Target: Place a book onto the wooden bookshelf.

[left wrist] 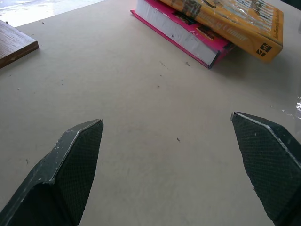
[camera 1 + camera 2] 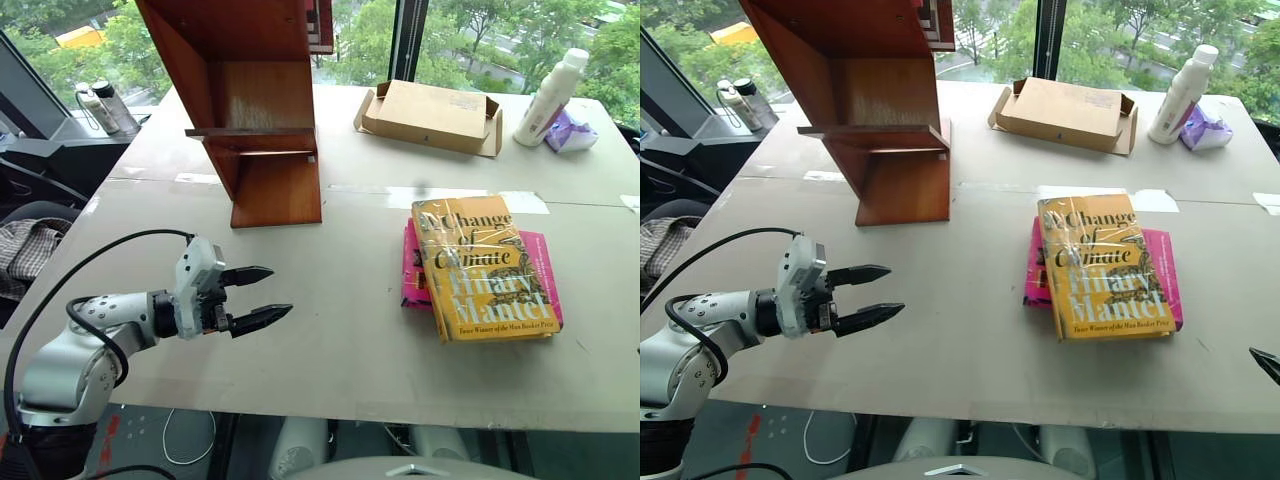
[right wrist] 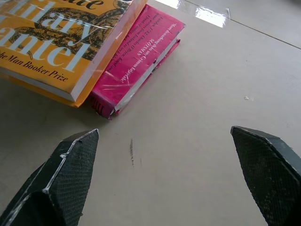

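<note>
The yellow book, wrapped in glossy plastic, lies flat on top of a magenta-pink book at the right of the table. The wooden bookshelf stands upright at the back left of the table. My left gripper hovers open over the table's front left, pointing right toward the books, well short of them. In the left wrist view the book lies beyond the spread fingers. My right gripper is open with nothing between its fingers, close to the near right corner of the book.
A flat tan cardboard box lies at the back of the table. A white bottle and a purple packet stand at the back right. Two bottles sit on a side surface at the far left. The table's front edge runs close below the grippers.
</note>
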